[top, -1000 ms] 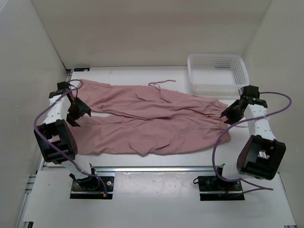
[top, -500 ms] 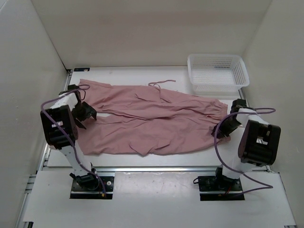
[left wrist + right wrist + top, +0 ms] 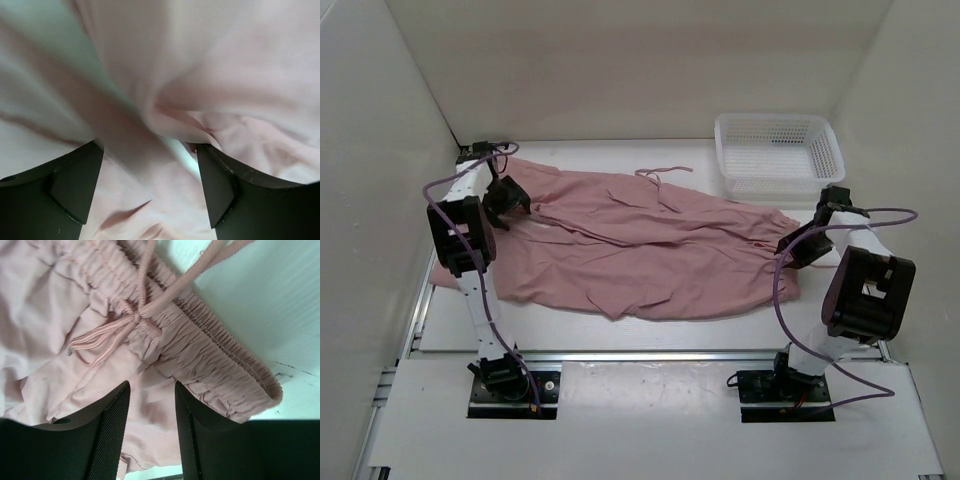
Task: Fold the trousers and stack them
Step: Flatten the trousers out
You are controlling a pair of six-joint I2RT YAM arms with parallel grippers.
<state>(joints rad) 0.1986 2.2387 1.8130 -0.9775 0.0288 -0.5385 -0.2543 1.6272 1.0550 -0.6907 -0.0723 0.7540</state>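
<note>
Surface: we're over a white table [image 3: 620,330], with a metal rail [image 3: 650,355] along its near edge.
Room: plain white walls [image 3: 620,60] close us in on three sides, and a white mesh basket [image 3: 775,184] sits at the upper right.
Trousers: the pink trousers [image 3: 640,255] lie spread across the middle of the table, legs to the left and waistband [image 3: 210,345] to the right. The knotted drawstring [image 3: 145,305] lies over the gathers.
Left gripper: the left gripper [image 3: 506,200] is at the upper left over the far leg, its jaws spread wide with blurred cloth between them.
Right gripper: the right gripper [image 3: 798,246] is at the waistband with a narrow gap and cloth in it. We cannot tell whether it pinches.
Change: a second ago the left gripper was at mid-left; now it's a little farther up. The leg ends have shifted and rumpled with it, while the basket hasn't budged.
</note>
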